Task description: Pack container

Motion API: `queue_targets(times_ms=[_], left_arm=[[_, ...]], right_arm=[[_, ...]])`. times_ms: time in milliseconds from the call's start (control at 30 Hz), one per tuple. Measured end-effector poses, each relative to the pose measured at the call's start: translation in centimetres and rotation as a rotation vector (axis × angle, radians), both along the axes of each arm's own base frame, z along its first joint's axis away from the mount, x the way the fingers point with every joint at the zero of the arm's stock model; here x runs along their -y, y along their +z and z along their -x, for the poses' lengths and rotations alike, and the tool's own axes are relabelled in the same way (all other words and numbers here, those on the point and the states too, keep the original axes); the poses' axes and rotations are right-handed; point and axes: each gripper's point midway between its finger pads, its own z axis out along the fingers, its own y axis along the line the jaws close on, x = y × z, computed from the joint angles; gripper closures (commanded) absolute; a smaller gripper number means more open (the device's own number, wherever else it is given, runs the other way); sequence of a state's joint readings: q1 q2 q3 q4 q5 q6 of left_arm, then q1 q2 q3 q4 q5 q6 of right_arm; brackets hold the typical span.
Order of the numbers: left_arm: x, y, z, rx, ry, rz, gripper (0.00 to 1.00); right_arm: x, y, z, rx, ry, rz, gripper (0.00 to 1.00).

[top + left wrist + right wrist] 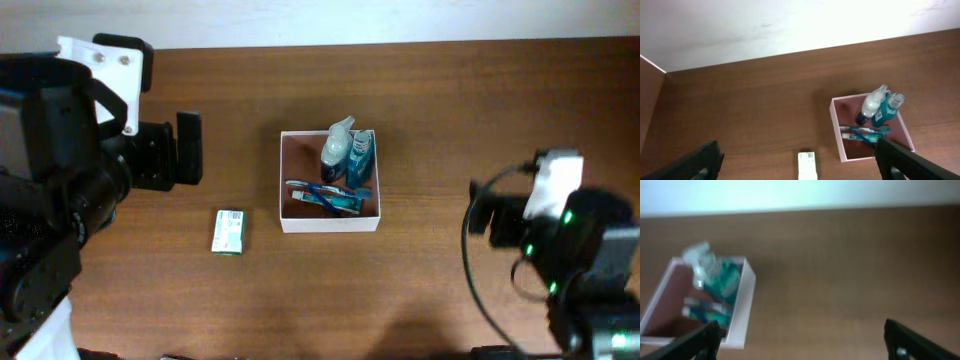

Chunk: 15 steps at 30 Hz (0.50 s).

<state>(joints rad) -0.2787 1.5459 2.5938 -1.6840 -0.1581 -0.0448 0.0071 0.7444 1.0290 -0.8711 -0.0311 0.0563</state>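
The container [330, 224] is a square white-walled box with a reddish-brown inside at the table's middle. It holds two small bottles [346, 148] and a toothbrush with a tube [325, 196]. It also shows in the left wrist view [839, 136] and the right wrist view [741, 310]. A small green-and-white packet [229, 232] lies flat on the table left of the container, and in the left wrist view [807, 164]. My left gripper [800, 167] is open and empty, above the packet. My right gripper [802, 342] is open and empty, right of the container.
The brown wooden table [450, 110] runs to a white wall at the back. The left arm [60, 180] fills the left side and the right arm [570, 250] the lower right.
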Motion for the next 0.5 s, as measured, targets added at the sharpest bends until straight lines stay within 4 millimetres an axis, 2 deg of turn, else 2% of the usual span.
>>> queue_targets(times_ms=[67, 100, 200, 333, 400, 500], left_arm=[[0.0, -0.1, 0.0, -0.004, 0.0, -0.001, 0.01], [0.0, -0.1, 0.0, -0.005, -0.001, -0.001, 0.01], [0.0, 0.0, 0.1, -0.001, 0.0, 0.0, 0.01], [0.0, -0.1, 0.1, -0.003, 0.0, -0.001, 0.01], [0.0, 0.0, 0.1, -0.003, 0.0, -0.001, 0.01], [0.0, 0.0, 0.1, -0.003, 0.0, -0.001, 0.01]], right_arm=[[0.1, -2.5, 1.5, -0.007, -0.002, -0.006, 0.01], [0.0, -5.1, 3.1, -0.012, 0.003, -0.011, 0.01], [-0.2, -9.1, 5.0, -0.012, 0.008, -0.016, 0.01], [-0.3, -14.5, 6.4, -0.019, 0.017, -0.022, 0.01], [-0.4, -16.6, 6.7, -0.027, 0.018, -0.022, 0.01], [-0.4, -18.5, 6.8, -0.025, 0.018, -0.022, 0.01]])
